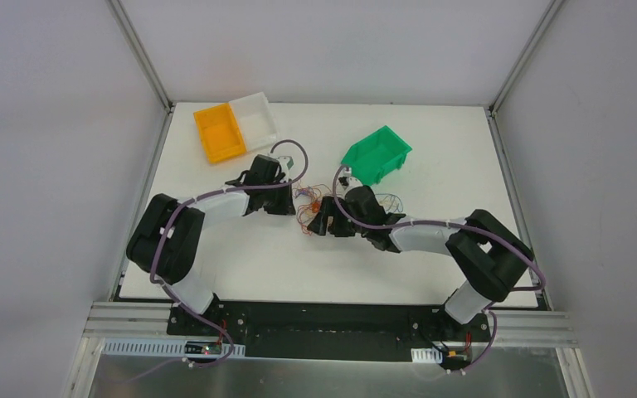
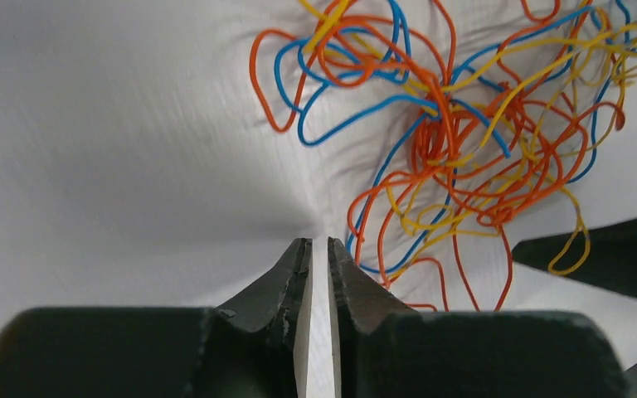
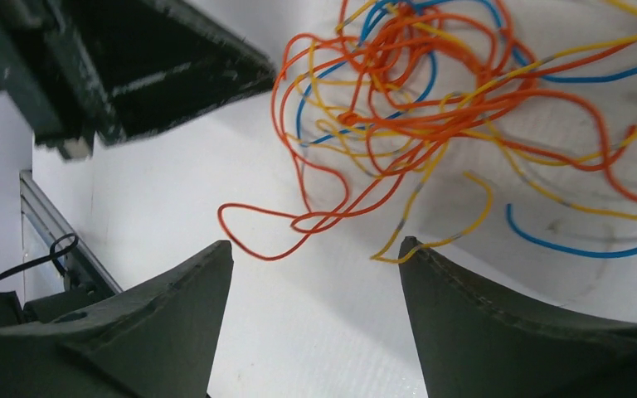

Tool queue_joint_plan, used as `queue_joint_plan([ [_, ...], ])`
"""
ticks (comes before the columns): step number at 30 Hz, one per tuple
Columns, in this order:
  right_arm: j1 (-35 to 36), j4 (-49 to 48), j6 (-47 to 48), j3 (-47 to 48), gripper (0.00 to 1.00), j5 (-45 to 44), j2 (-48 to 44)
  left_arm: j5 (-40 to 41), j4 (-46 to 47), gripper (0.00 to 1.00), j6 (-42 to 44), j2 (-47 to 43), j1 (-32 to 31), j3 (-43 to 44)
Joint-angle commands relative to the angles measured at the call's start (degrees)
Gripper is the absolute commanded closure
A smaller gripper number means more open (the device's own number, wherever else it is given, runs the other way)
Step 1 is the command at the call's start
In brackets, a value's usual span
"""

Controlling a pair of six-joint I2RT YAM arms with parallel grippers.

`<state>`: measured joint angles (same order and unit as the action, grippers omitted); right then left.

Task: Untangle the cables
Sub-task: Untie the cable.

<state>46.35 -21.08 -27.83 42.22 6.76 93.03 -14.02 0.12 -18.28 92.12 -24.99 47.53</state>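
The cables (image 1: 311, 207) lie as a loose clump of thin orange, blue and yellow wires on the white table, between the two grippers. My left gripper (image 1: 289, 201) is just left of the clump. In the left wrist view its jaws (image 2: 319, 245) stand a narrow slit apart with only bare table between them, and the cables (image 2: 456, 141) spread ahead and to the right. My right gripper (image 1: 319, 222) is at the clump's near side. Its jaws (image 3: 315, 246) are wide apart and hold nothing. The cables (image 3: 406, 108) lie just beyond, and a yellow strand touches the right fingertip (image 3: 412, 249).
A green bin (image 1: 377, 155) stands tilted behind the clump. An orange bin (image 1: 220, 133) and a white bin (image 1: 255, 116) sit side by side at the back left. The right gripper's dark finger (image 2: 605, 257) shows at the right of the left wrist view.
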Motion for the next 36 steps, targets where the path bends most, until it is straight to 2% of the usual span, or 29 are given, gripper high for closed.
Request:
queue_joint_plan([
  [1,2.08,-9.36,-0.92,-2.03,0.24,0.99,-2.46,-3.76,0.06,0.82,-0.73,3.06,1.0,6.34],
  [3,2.64,-10.21,0.01,-2.93,0.24,0.13,-3.97,-3.78,-1.69,0.73,-0.91,3.73,0.99,8.28],
  [7,2.78,-8.98,1.92,-4.19,0.23,-4.84,-7.15,-3.86,-1.9,0.44,-2.37,1.75,1.0,8.41],
  [11,2.78,-4.83,5.28,-4.03,0.23,-11.97,-10.6,-1.58,-3.07,0.26,-4.5,-4.24,1.0,5.53],
  [17,2.64,5.57,9.62,-0.24,0.22,-23.17,-11.41,5.39,-5.26,0.12,-11.17,-19.14,-0.65,-4.99],
  [21,1.85,11.61,8.16,3.59,0.22,-28.67,-7.54,8.1,-8.29,0.09,-14.99,-25.89,-1.11,-9.78],
  [25,0.56,17.53,5.48,8.56,0.22,-26.45,-1.56,8.56,-8.76,0.09,-17.24,-28.41,-1.12,-13.05],
  [30,0.67,17.86,3.19,11.07,0.22,-18.45,2.99,6.72,-8.06,0.12,-18.67,-24.61,-1.12,-13.02],
  [36,1.43,10.72,0.52,8.73,0.23,-9.45,4.01,4.74,-4.12,0.14,-18.98,-17.77,-1.02,-10.99],
])
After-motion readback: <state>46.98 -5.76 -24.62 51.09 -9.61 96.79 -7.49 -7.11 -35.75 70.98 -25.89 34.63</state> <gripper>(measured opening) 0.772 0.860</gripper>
